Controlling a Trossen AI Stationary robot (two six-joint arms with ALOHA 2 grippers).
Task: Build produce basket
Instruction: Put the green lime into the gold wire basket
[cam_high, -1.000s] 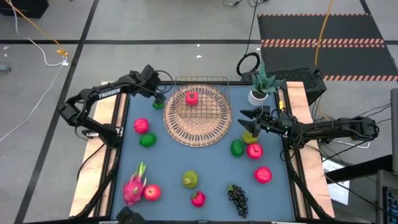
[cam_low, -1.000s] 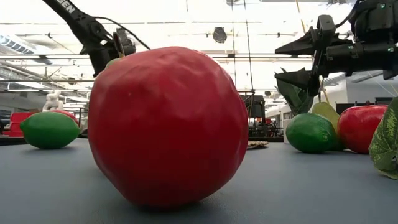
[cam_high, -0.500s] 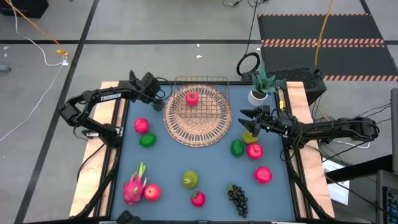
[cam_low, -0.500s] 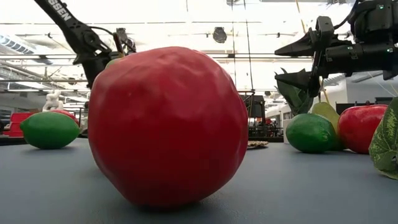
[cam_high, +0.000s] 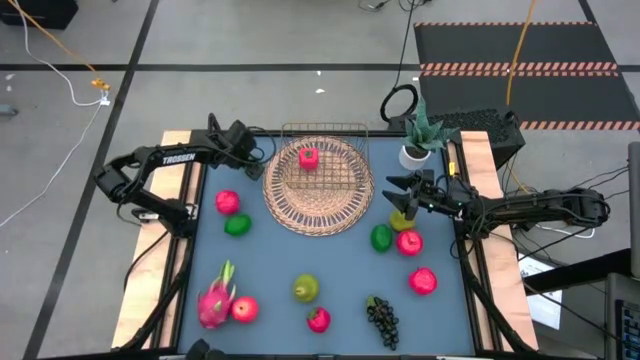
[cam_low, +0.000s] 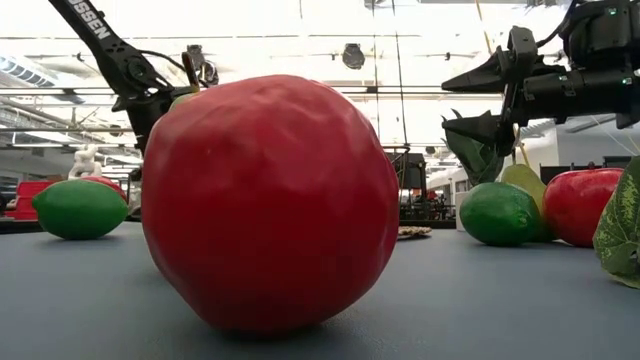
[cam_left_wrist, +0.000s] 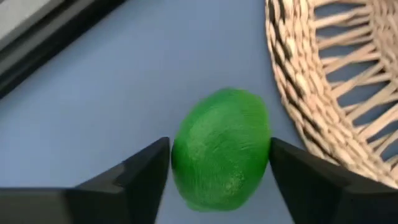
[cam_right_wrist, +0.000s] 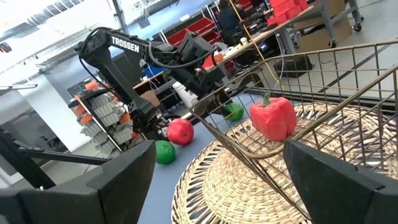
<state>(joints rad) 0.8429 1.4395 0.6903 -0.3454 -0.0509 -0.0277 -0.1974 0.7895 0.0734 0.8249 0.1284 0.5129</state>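
The wire basket (cam_high: 325, 150) stands on a round wicker mat (cam_high: 318, 205) with one red fruit (cam_high: 308, 157) inside. My left gripper (cam_high: 254, 152) is off the mat's far-left edge, closing on a green lime (cam_left_wrist: 221, 149), which it hides in the high view. My right gripper (cam_high: 392, 193) hovers open at the mat's right edge, above a yellow-green pear (cam_high: 402, 218). Loose on the table lie an apple (cam_high: 228, 202), a lime (cam_high: 237, 225), a dragon fruit (cam_high: 215, 300), a pear (cam_high: 306, 289) and grapes (cam_high: 382, 318). My left gripper has the lime between its two fingers, one finger (cam_left_wrist: 149, 171) on one side of it (cam_left_wrist: 180, 155) and the other on the opposite side (cam_left_wrist: 264, 152). The fingers come from above, pointing down. The lime is on the blue table beside the mat's rim.
A potted plant (cam_high: 418, 140) stands at the far right corner. A lime (cam_high: 381, 238) and two apples (cam_high: 408, 242) (cam_high: 423, 281) lie near the right edge. An apple (cam_high: 244, 309) and a strawberry (cam_high: 318, 320) lie near the front.
My left gripper has come down and narrowed, closing on the lime at the spot beside the mat where it lies. My right arm has kept still.
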